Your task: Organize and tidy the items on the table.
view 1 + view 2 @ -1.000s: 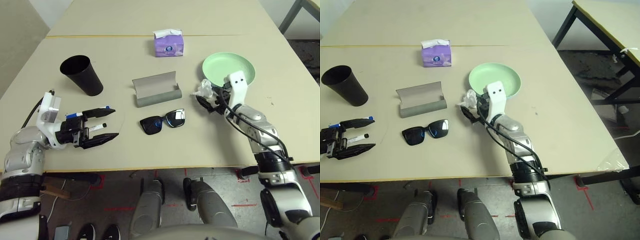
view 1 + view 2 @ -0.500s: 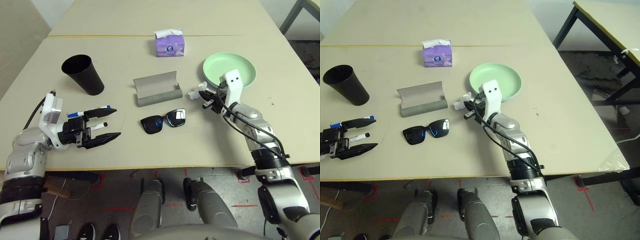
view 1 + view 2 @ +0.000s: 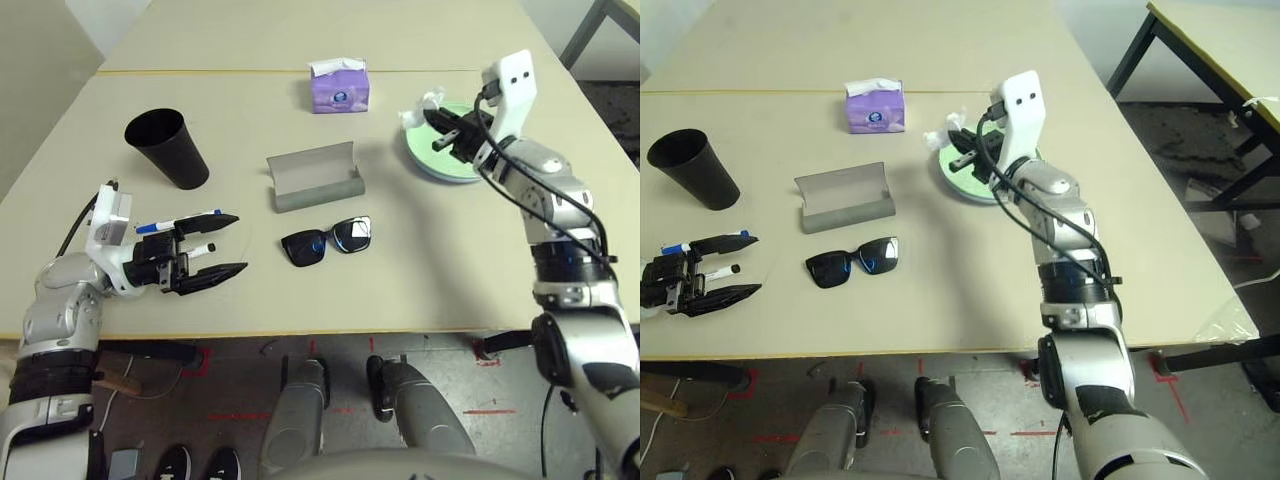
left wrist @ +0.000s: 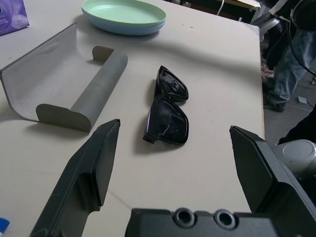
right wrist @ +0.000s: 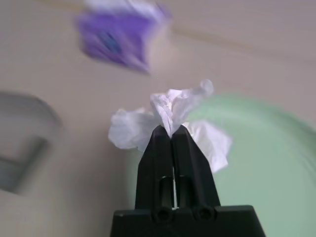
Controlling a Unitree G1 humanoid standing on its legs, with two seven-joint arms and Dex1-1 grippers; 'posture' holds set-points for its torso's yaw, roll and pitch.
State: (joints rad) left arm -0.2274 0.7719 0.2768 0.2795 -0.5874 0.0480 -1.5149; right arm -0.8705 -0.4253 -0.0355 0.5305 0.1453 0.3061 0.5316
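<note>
My right gripper (image 3: pixel 432 118) hangs above the green plate (image 3: pixel 452 164), shut on the crumpled white tissue (image 3: pixel 420 102); the right wrist view has the tissue (image 5: pixel 170 111) bunched at the closed fingertips. At the front left of the table my left gripper (image 3: pixel 225 245) stands open above two white markers (image 3: pixel 185 218). Black sunglasses (image 3: pixel 326 241) lie in the middle, straight ahead of the left gripper (image 4: pixel 174 131). Just behind them is the open grey glasses case (image 3: pixel 313 177). The black cup (image 3: pixel 165 148) stands at the left. The green plate sits on a pale-blue plate (image 4: pixel 123 27).
The purple tissue box (image 3: pixel 338 88) stands at the back near the table's yellowish seam (image 3: pixel 200 72). Another table with grey legs (image 3: pixel 1200 40) is off to the right. A person's legs (image 4: pixel 286 64) show past the table's right edge.
My right gripper has closed on the tissue beside the plate and lifted it up and back, over the green plate. The left gripper has barely moved.
</note>
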